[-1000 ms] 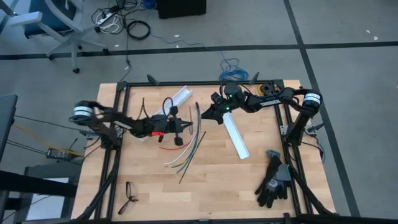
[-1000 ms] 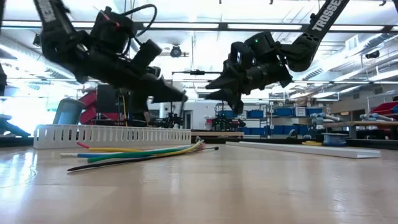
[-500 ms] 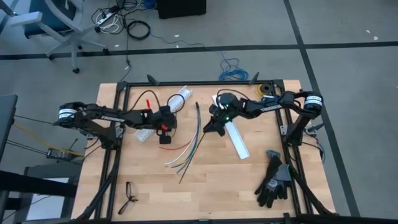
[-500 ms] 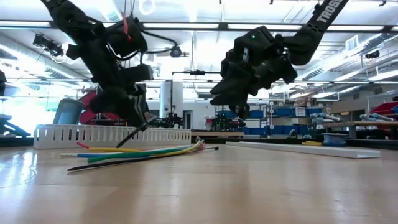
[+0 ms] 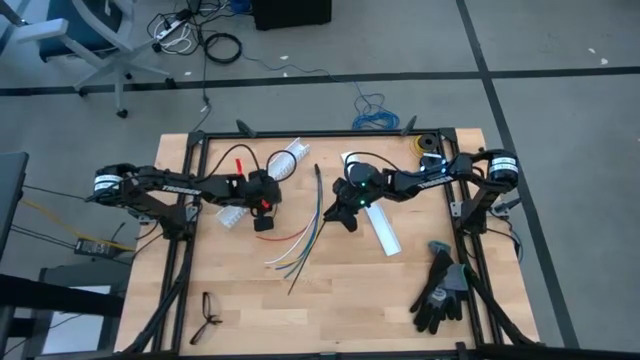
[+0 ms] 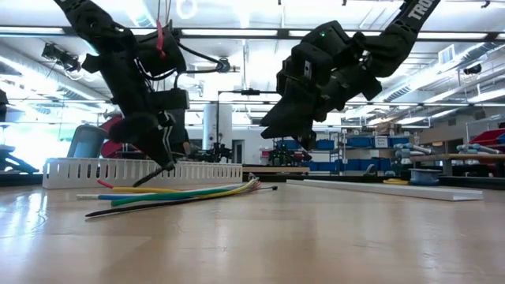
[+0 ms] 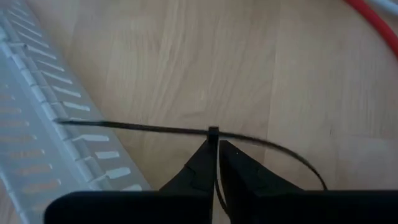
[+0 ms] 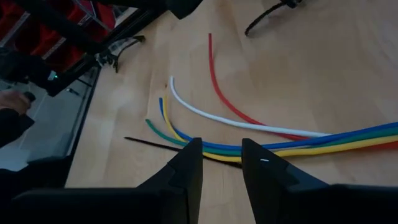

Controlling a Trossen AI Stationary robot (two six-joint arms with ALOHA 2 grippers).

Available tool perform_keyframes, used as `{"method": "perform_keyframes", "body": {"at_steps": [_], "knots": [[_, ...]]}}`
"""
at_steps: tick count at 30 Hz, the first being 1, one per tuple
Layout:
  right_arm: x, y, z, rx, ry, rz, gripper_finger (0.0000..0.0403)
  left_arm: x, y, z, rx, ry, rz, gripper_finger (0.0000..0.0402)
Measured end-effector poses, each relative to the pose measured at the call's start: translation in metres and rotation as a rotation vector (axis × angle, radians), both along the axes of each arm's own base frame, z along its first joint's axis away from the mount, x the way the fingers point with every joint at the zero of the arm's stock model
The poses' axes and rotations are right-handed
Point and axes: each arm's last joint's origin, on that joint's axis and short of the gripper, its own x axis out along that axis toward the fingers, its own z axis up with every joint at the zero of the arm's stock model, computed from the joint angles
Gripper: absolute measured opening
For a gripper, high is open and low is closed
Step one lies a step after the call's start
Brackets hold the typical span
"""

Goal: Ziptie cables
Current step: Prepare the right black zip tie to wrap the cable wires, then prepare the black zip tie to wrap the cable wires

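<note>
The cables (image 5: 300,240) lie on the wooden table, their loose red, white, blue, green and yellow ends (image 8: 205,118) fanned toward the near edge. A dark sheath (image 5: 318,190) joins their far end. My left gripper (image 5: 262,212) hangs left of them, pointing down, shut on a thin black zip tie (image 7: 137,127). My right gripper (image 5: 340,215) hovers open above the cables near the sheath (image 8: 221,163), nothing between its fingers. Another black strip (image 8: 177,148) lies flat among the cables. My left gripper pinches the zip tie near its middle (image 7: 213,132) between its two fingertips. The fingers come slanting down from the table's left and lie across the strip. The tie sticks out on both sides and slants down toward the table (image 6: 150,177); whether its low end touches, I cannot tell.
A white slotted channel lies by the left gripper (image 7: 43,130), and a flat white strip right of the cables (image 5: 382,228). Black gloves (image 5: 440,288) rest at the near right and glasses (image 5: 208,315) at the near left.
My left gripper has tipped from nearly level to pointing down, bringing the zip tie close to the table. My right gripper has moved toward the near edge and a little left.
</note>
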Motion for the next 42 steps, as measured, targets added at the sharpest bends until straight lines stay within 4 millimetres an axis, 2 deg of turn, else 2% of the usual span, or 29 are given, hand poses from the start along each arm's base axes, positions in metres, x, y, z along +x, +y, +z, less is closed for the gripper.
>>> {"method": "perform_keyframes", "body": {"at_steps": [8,16,19,23,27,31,35,42], "knots": [[0.002,0.007,0.0,-0.028,-0.004,0.007,0.0102,0.002,-0.001,0.001,-0.032,-0.031,-0.005,0.0076],[0.002,0.008,-0.001,-0.04,-0.004,0.0,0.0101,0.021,-0.005,0.015,-0.107,-0.286,-0.035,0.0083],[-0.004,0.004,-0.007,-0.045,0.102,-0.073,0.01,0.025,-0.01,0.018,-0.107,-0.335,-0.06,0.0083],[-0.02,0.005,-0.013,-0.2,0.32,-0.228,0.01,0.029,-0.019,0.021,-0.125,-0.378,-0.076,0.0083],[-0.037,0.02,-0.006,-0.294,0.466,-0.3,0.01,0.036,-0.025,0.021,-0.151,-0.436,-0.071,0.0083],[-0.051,0.04,0.005,-0.36,0.53,-0.362,0.01,0.049,-0.028,0.008,-0.175,-0.469,-0.062,0.0083],[-0.065,0.06,0.018,-0.395,0.544,-0.416,0.01,0.06,-0.028,-0.008,-0.232,-0.474,-0.006,0.0082],[-0.088,0.087,0.032,-0.423,0.562,-0.489,0.01,0.094,-0.029,-0.011,-0.342,-0.431,-0.001,0.0082]]}}
